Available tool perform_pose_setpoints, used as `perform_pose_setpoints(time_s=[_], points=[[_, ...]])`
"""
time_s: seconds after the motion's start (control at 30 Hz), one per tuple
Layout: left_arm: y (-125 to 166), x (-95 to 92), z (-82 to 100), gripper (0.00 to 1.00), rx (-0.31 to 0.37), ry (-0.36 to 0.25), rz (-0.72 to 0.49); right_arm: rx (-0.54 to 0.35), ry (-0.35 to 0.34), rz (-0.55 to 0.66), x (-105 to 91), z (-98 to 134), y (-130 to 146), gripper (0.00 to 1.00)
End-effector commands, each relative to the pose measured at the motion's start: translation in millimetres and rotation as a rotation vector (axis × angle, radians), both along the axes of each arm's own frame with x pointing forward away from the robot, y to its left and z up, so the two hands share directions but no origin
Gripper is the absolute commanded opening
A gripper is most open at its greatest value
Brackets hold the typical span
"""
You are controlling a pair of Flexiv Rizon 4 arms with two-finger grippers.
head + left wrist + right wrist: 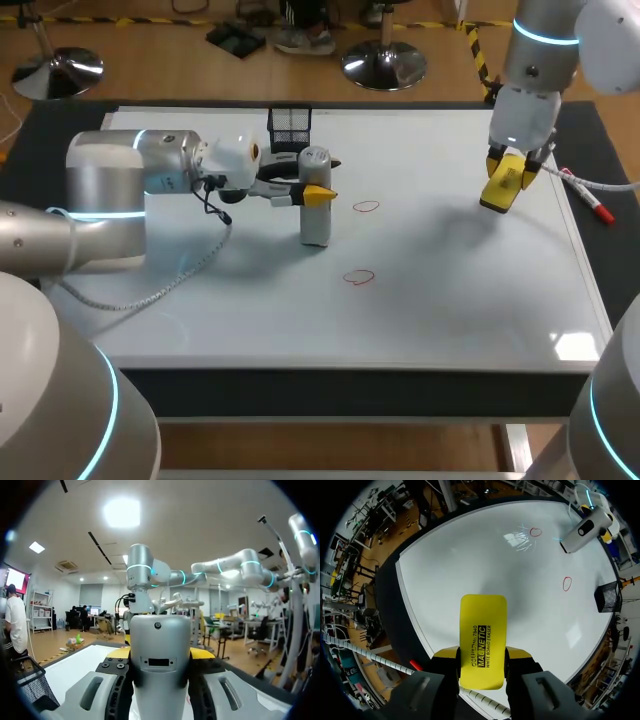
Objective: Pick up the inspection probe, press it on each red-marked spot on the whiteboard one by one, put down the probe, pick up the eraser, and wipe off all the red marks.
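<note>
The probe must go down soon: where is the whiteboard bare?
Bare: the near strip of the whiteboard, from the nearer red mark to the front edge, and the stretch between the farther red mark and the eraser. Crowded: the far left, where basket, probe and left arm bunch.

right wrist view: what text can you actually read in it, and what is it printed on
"MAGNETIC": black print along the face of the yellow eraser, which the right gripper holds.
"WHITE BOARD ERASER": a smaller line beside it on the same eraser.
A third, short line on the eraser: too small to read.
The probe: no print legible.
The whiteboard: no words. The red marks are drawn loops, not letters.
</note>
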State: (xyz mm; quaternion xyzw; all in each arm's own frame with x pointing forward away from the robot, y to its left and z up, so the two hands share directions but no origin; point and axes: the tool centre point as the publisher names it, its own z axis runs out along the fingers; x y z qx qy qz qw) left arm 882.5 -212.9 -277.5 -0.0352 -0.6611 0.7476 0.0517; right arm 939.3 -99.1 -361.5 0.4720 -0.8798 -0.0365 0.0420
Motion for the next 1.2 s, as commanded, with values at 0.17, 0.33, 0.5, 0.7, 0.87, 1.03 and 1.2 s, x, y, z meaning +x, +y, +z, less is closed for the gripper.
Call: perform_pose_setpoints(time_s=[0.17,0.33,0.5,0.7,0.87,1.03,1.2], points=[[6,1.6,19.2,0.0,-0.014,-0.012,-0.005,-0.003,0.0,0.002,0.4,1,0,0.0],[20,1.8,28.4,0.0,-0.01,-0.018,0.007,-0.003,0.0,0.002,0.4,1,0,0.0],[38,-2.5,35.4,0.0,-0.015,-0.024,0.05,-0.003,0.0,0.002,0.4,1,0,0.0],[61,-14.0,38.7,0.0,-0.018,-0.029,0.112,-0.003,0.0,0.002,0.4,1,0,0.0],[80,-23.6,36.1,0.0,-0.02,-0.027,0.17,-0.003,0.0,0.002,0.4,1,0,0.0],[103,-31.5,33.4,0.0,-0.019,-0.024,0.231,-0.003,0.0,0.002,0.4,1,0,0.0],[119,-38.3,31.6,0.0,-0.009,-0.028,0.262,-0.003,0.0,0.002,0.4,1,0,0.0]])
